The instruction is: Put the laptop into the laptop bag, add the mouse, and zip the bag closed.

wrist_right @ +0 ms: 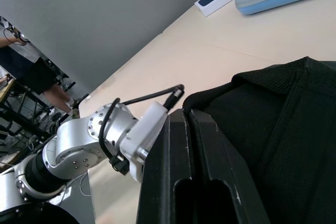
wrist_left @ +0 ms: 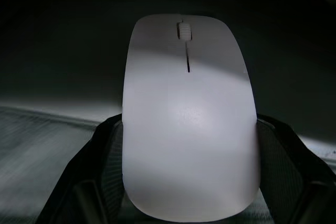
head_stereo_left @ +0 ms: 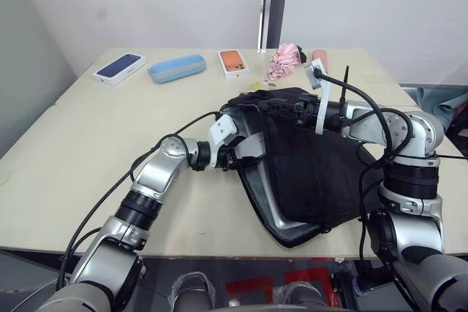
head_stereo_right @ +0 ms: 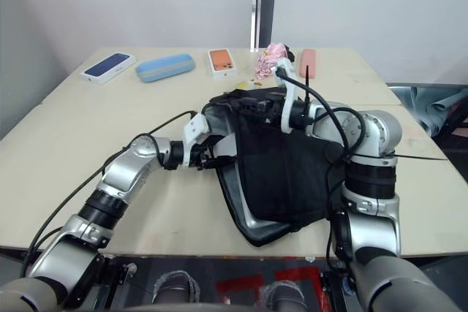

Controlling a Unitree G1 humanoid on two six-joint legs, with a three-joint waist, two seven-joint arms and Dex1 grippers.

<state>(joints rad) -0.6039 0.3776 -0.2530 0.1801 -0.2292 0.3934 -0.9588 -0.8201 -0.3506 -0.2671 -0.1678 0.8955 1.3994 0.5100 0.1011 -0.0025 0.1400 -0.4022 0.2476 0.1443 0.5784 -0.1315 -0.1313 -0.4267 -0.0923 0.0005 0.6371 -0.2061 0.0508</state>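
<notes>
the left gripper (wrist_left: 189, 203) clamps the white mouse (wrist_left: 189, 124) inside the open mouth of the laptop bag (head_stereo_left: 314, 173) on the table (head_stereo_left: 95, 151); the right gripper (wrist_right: 202, 182), fingers pressed together, pinches the bag's upper edge, the laptop (head_stereo_left: 265, 195) showing at the opening.

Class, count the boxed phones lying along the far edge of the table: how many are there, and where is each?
2. The dark-blue phone box lies at the far left corner; the orange phone box lies near the middle, beside the blue case. None seems hidden.
</notes>
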